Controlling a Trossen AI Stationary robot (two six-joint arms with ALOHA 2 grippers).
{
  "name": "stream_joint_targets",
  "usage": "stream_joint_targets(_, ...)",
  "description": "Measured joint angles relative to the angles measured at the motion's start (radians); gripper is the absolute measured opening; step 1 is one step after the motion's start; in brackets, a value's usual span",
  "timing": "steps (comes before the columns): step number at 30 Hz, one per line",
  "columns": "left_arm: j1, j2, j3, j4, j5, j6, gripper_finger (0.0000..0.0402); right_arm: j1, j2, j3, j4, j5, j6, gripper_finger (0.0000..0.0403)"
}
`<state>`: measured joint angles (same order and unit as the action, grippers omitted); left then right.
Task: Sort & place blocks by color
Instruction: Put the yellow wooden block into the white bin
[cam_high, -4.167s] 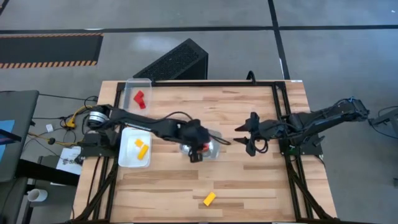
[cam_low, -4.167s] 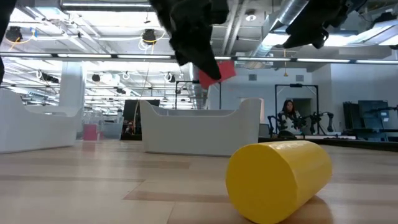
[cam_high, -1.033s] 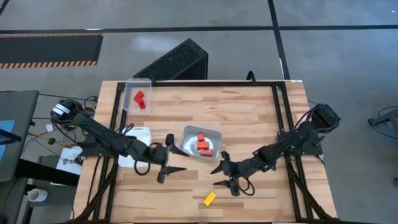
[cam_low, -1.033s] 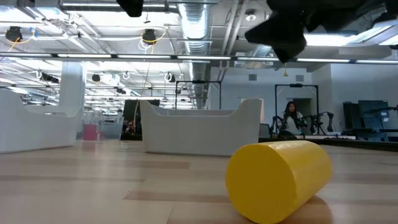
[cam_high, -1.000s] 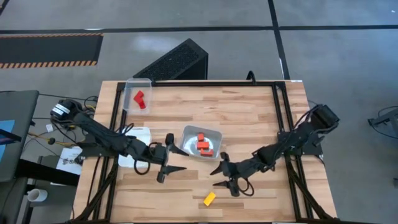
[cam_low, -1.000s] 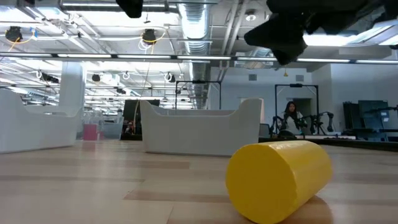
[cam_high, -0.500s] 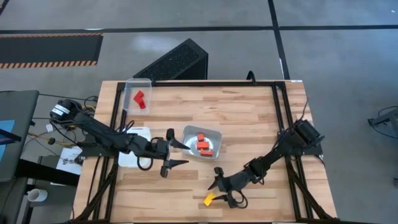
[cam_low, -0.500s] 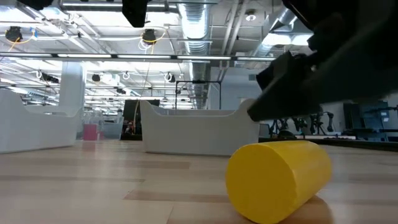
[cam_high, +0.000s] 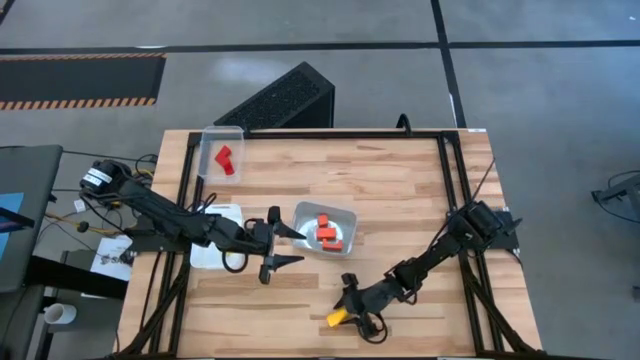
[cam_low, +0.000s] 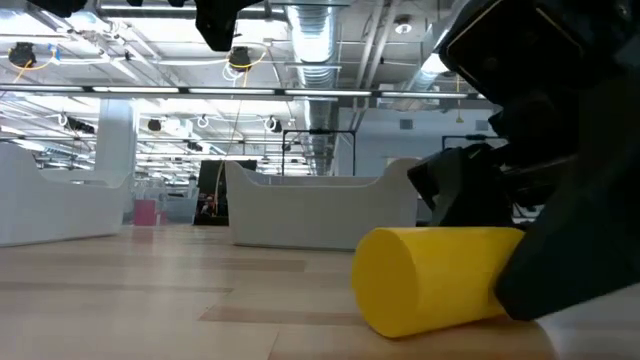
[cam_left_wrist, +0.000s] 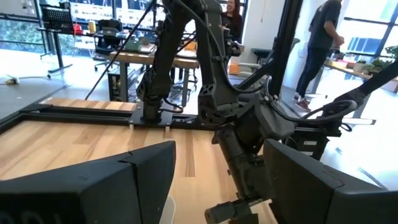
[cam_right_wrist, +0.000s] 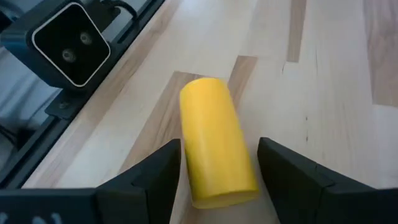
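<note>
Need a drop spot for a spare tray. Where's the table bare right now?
Bare wood: the far right stretch between the red-block tray and the right frame rail, and the near left corner below the left gripper. Crowded: the left trays and the near middle, where the open right gripper straddles the yellow cylinder.

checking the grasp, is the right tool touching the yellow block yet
Cannot tell: in the right wrist view the right tool straddles the yellow block, but no clear contact shows.
</note>
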<state>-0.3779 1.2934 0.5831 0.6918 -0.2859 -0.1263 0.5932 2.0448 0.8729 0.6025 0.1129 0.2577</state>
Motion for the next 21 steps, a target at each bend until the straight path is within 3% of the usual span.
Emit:
stream_joint_targets(7,0.000,0.000,0.000,-0.001,-0.009,-0.017,0.0229,-0.004,-0.005,0.002,-0.068,0.000,0.034,0.0213)
stream_joint_targets(14,0.000,0.000,0.000,-0.005,-0.016,-0.019,0.0229,-0.005,-0.028,0.001,-0.092,-0.004,0.040,0.0121)
stream_joint_targets(21,-0.019,0.001,0.000,0.014,0.051,0.067,0.0237,-0.061,-0.177,-0.005,-0.121,-0.041,0.148,0.0121)
